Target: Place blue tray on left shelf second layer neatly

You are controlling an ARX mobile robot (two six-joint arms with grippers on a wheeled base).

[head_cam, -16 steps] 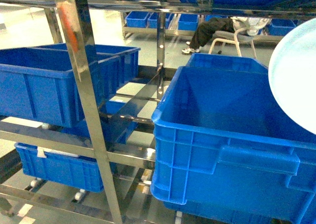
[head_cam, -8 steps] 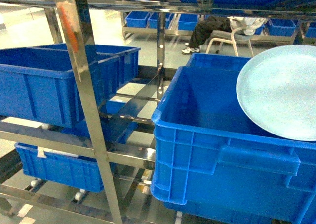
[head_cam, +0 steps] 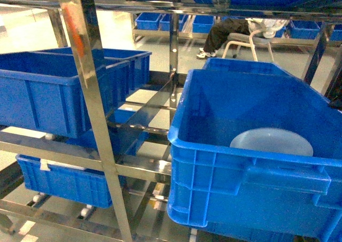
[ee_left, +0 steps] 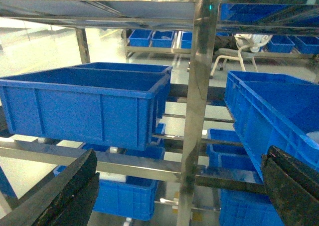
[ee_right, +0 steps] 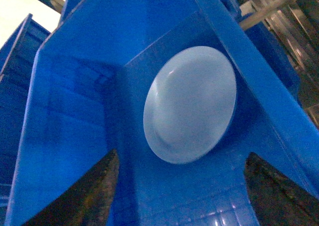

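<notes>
room: warehouse-like space, pale glossy floor [head_cam: 32,28], rows of blue crates along the far side, a seated person [head_cam: 235,31] on a white chair [head_cam: 251,41] in the background
left shelf: shiny steel rack [head_cam: 88,108], square mirror uprights, orange mark high on the near post, horizontal rails on several tiers; also seen in left wrist view [ee_left: 197,111]
left crates: two dark-blue ribbed crates [head_cam: 48,90] side by side on a rail tier left of the near post; another crate [head_cam: 64,180] on the tier below
big crate: deep dark-blue rectangular crate [head_cam: 256,167] at right of head view, open top, ribbed outer wall with a handle ledge; a second crate sits just behind it
blue tray: pale sky-blue round dish [head_cam: 271,142], low raised rim, lies inside the big crate on its floor, toward the near right wall; in head view only its upper part shows above the crate's front rim
blue tray, wrist view: full round outline visible [ee_right: 192,104], smooth, soft highlight on one side, resting on the crate's gridded bottom near one wall
right gripper: [ee_right: 182,196] above the crate interior, two dark fingers spread wide at frame corners, nothing between them, not touching the tray
left gripper: [ee_left: 179,196] fingers spread far apart at the bottom corners, holding nothing, facing the rack's upright and the left crates
tray vs shelf: tray rests in the big crate, apart from both grippers
</notes>
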